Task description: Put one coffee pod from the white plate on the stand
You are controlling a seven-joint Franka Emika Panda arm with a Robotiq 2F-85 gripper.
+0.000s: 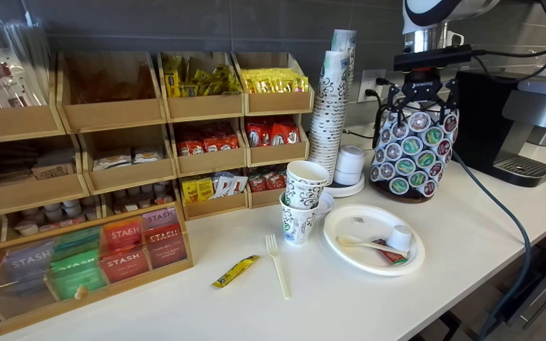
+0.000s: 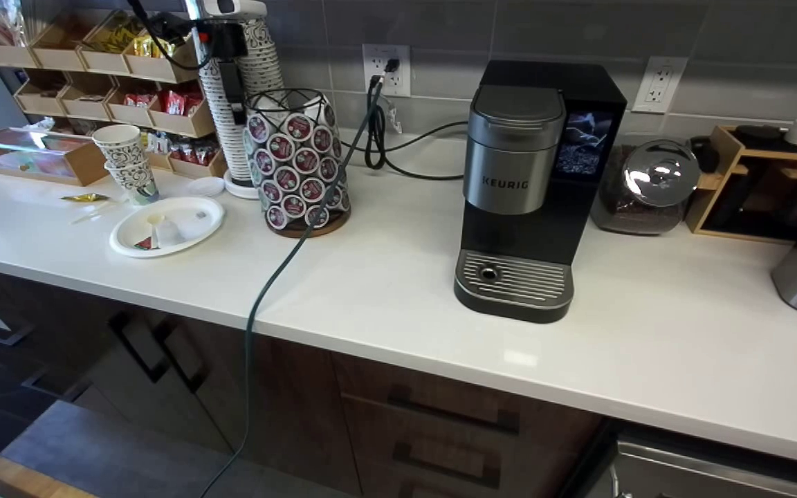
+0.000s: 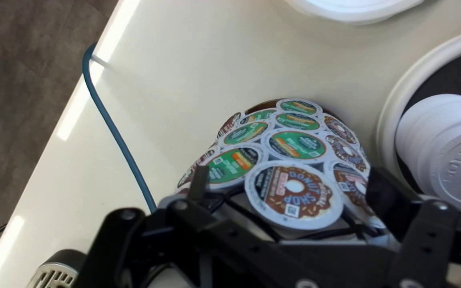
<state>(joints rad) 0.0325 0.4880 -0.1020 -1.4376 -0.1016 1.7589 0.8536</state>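
Note:
The stand [image 1: 403, 199] is a black wire rack on a round base, its sides covered with pod lids. White pods [image 2: 315, 109] show inside its wire top. My gripper [image 1: 421, 112] is at the stand's upper edge, fingers pointing down. In the wrist view my gripper [image 3: 289, 182] is open, jaws wide apart, with a brown-lidded pod [image 3: 294, 195] of the rack seen between them; I see nothing held. Whether the fingers touch the rack I cannot tell. The white plate [image 1: 349, 255] holds an upturned white coffee pod [image 1: 399, 237], a spoon and a red-green packet.
Tall paper cup stacks [image 1: 325, 123] and white lids [image 1: 350, 163] stand close beside the stand. On its other side is the coffee machine [image 2: 516, 173]. A green cable [image 2: 267, 277] runs over the counter edge. Two stacked cups [image 1: 301, 199] and a fork [image 1: 277, 267] lie near the plate.

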